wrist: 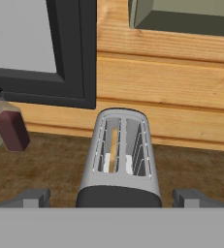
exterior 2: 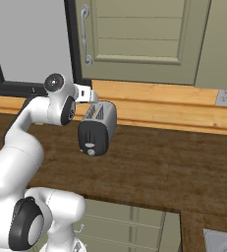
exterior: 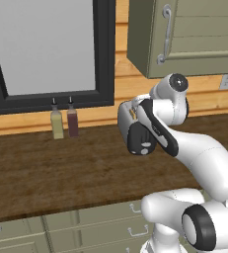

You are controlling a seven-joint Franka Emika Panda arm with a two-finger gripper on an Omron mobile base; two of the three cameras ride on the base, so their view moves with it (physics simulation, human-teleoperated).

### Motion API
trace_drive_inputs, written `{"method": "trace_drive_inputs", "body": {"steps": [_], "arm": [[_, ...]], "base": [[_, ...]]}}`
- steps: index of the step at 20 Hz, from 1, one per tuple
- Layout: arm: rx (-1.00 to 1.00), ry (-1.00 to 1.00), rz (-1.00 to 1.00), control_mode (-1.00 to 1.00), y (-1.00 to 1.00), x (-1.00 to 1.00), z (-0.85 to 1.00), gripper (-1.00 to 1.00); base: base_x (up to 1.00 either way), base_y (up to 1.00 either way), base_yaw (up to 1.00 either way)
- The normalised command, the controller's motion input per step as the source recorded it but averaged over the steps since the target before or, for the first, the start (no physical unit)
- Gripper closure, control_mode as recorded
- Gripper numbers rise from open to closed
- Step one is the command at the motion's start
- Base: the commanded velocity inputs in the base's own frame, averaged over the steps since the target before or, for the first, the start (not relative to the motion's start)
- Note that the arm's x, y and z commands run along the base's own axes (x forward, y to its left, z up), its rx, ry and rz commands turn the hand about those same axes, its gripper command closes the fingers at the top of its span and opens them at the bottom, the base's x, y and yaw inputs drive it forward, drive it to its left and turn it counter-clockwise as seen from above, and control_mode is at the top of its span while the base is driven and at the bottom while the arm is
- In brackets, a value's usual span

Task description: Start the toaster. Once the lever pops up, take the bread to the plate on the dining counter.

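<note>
Two tool fingers [wrist: 36,197] spread wide — toaster [wrist: 119,160] between, bread [wrist: 114,147] in slot.

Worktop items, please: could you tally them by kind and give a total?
Toaster: 1
Bread slice, in the toaster's left slot: 1
Bottles: 2, pale yellow and dark red
Total: 4

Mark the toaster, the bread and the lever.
toaster [exterior 2: 104,114]: right base view, silver side.
bread [wrist: 114,149]: hand view, edge showing in the left slot.
lever [exterior 2: 91,152]: right base view, tab low on the black face.
</note>
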Motion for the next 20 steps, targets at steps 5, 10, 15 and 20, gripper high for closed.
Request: {"method": "trace_drive_inputs", "body": {"steps": [5,10,15,20], "arm": [[0.00,0.00,0.00,-1.00,0.00,0.00,0.00,-1.00],[0.00,0.00,0.00,-1.00,0.00,0.00,0.00,-1.00],[0.00,0.00,0.00,-1.00,0.00,0.00,0.00,-1.00],[0.00,0.00,0.00,-1.00,0.00,0.00,0.00,-1.00]], "base": [[0.00,0.00,0.00],[0.00,0.00,0.00],[0.00,0.00,0.00],[0.00,0.00,0.00]]}}
